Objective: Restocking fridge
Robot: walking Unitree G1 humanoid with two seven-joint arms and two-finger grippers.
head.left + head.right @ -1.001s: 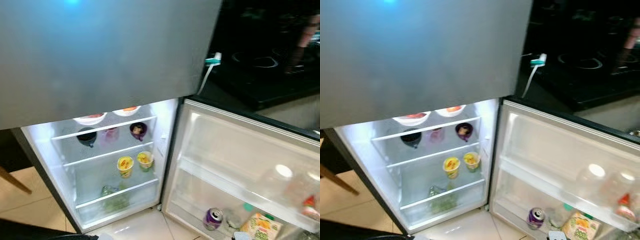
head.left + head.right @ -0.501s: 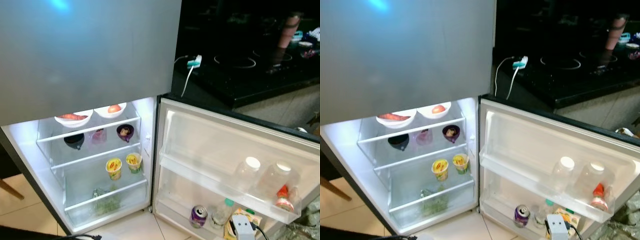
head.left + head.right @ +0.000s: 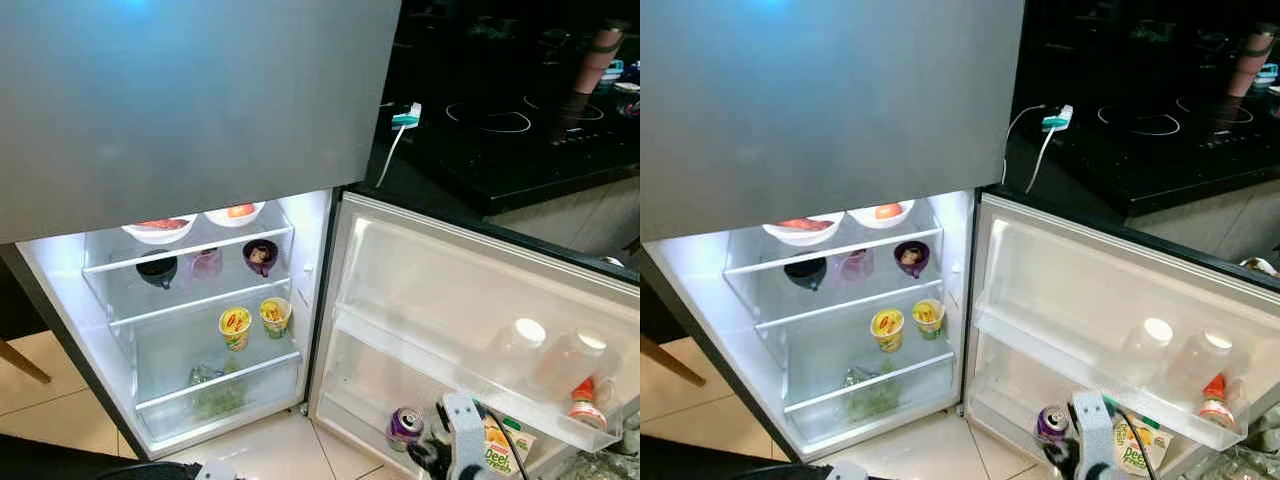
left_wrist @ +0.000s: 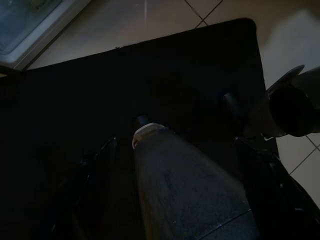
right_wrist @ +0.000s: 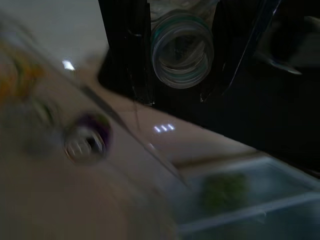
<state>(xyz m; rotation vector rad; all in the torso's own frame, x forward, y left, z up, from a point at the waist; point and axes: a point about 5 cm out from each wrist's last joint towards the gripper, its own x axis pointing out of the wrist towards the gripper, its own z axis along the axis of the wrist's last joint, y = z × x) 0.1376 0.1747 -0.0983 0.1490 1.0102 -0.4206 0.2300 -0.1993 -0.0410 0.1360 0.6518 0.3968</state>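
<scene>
Right gripper carrying a bottle toward the open fridge door bins.

My right gripper (image 5: pixel 177 60) is clenched on a clear bottle with a green-ringed cap (image 5: pixel 182 50), one black finger on each side of the neck so the body hangs free for placement; the right arm (image 3: pixel 462 440) is raised low in front of the fridge door (image 3: pixel 480 300). The lower door bin (image 3: pixel 370 425) already holds a purple can (image 3: pixel 405 423) and a juice carton (image 3: pixel 505 448), and the upper door bin (image 3: pixel 450 375) holds two white-capped jars (image 3: pixel 518 345), so I judge the bottle belongs in a door bin, where tall items stand upright. My left gripper (image 4: pixel 170 165) hangs low over a dark mat (image 4: pixel 100 100), open and empty. Interior shelves (image 3: pixel 190 255) carry bowls and cups.
</scene>
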